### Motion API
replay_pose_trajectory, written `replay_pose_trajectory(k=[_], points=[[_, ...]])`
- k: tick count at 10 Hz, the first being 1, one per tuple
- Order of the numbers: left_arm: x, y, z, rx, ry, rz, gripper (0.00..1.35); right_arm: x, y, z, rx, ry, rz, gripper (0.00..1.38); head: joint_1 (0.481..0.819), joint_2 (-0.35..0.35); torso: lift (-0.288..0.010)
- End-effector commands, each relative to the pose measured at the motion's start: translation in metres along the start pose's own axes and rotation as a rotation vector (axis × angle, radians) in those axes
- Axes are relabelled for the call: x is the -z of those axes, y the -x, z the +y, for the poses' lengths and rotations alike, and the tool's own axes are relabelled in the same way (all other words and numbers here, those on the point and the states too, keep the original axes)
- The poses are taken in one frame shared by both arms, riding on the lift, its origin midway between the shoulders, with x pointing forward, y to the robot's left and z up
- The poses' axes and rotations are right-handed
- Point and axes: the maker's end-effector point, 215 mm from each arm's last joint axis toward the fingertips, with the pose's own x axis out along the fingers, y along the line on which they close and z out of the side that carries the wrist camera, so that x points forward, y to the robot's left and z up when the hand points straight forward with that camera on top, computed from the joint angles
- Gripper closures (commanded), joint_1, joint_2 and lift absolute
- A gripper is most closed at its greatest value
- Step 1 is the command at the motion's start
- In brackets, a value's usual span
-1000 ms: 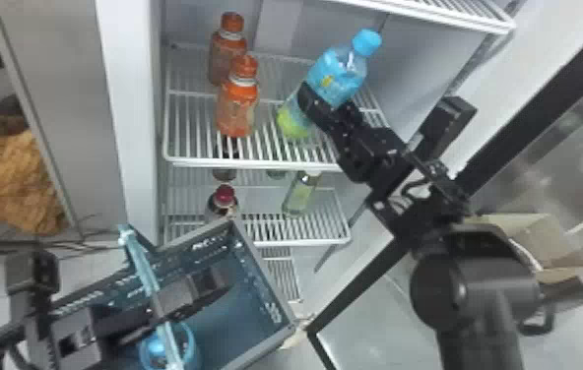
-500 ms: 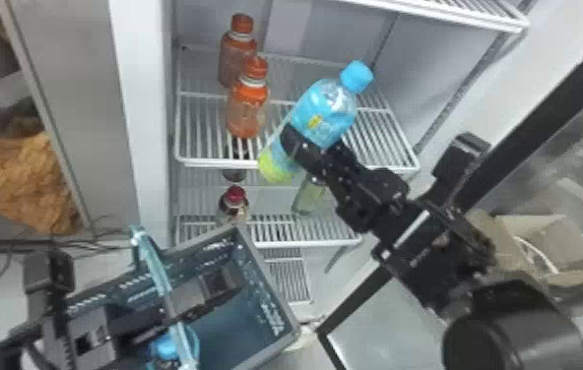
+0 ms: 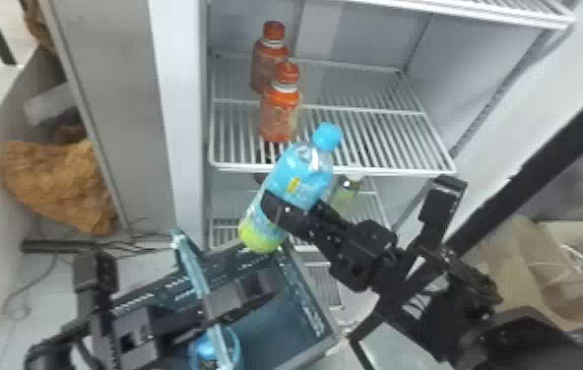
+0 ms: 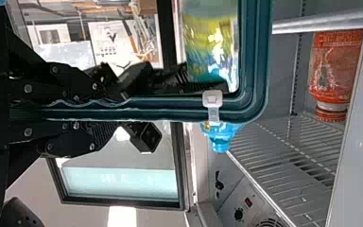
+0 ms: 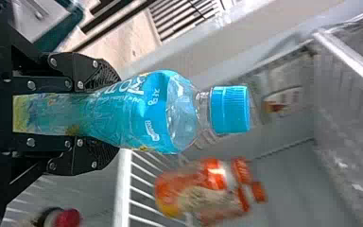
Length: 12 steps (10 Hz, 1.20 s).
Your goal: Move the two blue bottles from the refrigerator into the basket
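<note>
My right gripper (image 3: 296, 202) is shut around the middle of a tilted blue bottle (image 3: 309, 172), in front of the refrigerator shelf and above the basket's (image 3: 327, 339) far rim. In the right wrist view, the gripper (image 5: 111, 114) presses the bottle (image 5: 144, 111) from both sides, blue cap outward. The left gripper (image 3: 256, 290) extends over the basket. In the left wrist view, the left gripper (image 4: 111, 109) is closed on the teal basket rim (image 4: 170, 109), with the held bottle (image 4: 210, 47) beyond. The other blue bottle (image 3: 207, 347) lies in the basket, partly hidden.
Two orange bottles (image 3: 280, 110) stand on the upper wire shelf (image 3: 379, 138), left of the right arm. A greenish bottle (image 3: 347, 194) is on the shelf below. The refrigerator's left wall edge (image 3: 179, 123) rises beside the basket; cardboard boxes (image 3: 527, 275) lie at right.
The right gripper has carried the blue bottle off the upper shelf, left and down towards the basket. In the head view, the whole scene has shifted a little; the left gripper keeps its place at the basket.
</note>
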Motion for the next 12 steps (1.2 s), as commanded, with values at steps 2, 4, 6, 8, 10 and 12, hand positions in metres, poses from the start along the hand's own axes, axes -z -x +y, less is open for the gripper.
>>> replay_pose_trajectory(k=[2,4,6,8,10,12], points=[[0.0,-0.001,-0.001,0.002,0.0,0.0,1.2,0.034,-0.009,0.023,-0.061,-0.052,0.084,1.28,0.695,-0.175,-0.01],[0.0,0.0,-0.001,0.003,0.0,-0.002,1.2,0.05,-0.009,0.033,-0.08,-0.068,0.128,1.26,0.695,-0.136,-0.01],[-0.002,0.0,-0.002,0.005,-0.002,-0.005,1.2,0.076,0.002,0.028,-0.077,-0.084,0.219,0.72,0.695,-0.126,-0.01],[-0.003,0.001,-0.002,0.004,-0.004,-0.009,1.2,0.082,0.011,0.023,-0.055,-0.085,0.225,0.11,0.695,-0.132,-0.01],[-0.003,0.001,-0.003,0.007,-0.003,-0.008,1.2,0.076,0.022,0.009,-0.015,-0.085,0.202,0.12,0.695,-0.156,-0.01],[-0.003,0.001,-0.002,0.007,0.0,-0.012,1.2,0.067,0.029,0.001,0.007,-0.074,0.149,0.13,0.695,-0.19,-0.01]])
